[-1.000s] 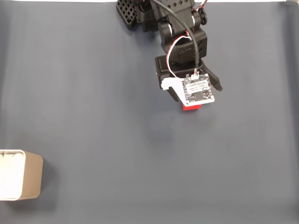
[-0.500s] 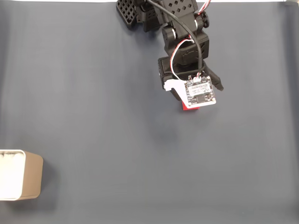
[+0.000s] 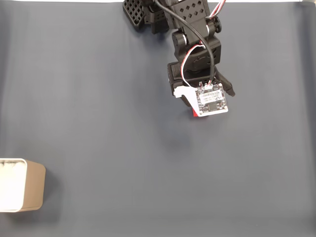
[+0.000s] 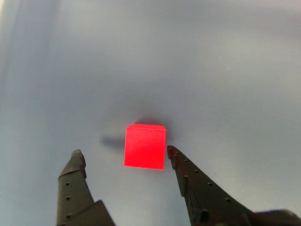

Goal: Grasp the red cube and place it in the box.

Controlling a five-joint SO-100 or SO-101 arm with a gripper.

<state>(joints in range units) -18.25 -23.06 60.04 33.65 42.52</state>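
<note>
In the other view I see the red cube (image 4: 145, 146) on the worktop (image 4: 225, 70), just ahead of my pincer (image 4: 123, 154), between the spread fingertips and nearer the right one. In the fixed view the box (image 3: 22, 185) sits well apart, far left of the pincer (image 3: 200, 112) and below it.

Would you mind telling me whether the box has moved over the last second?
No. In the fixed view the box sits in the same spot at the left edge of the grey mat, exactly as before.
</note>
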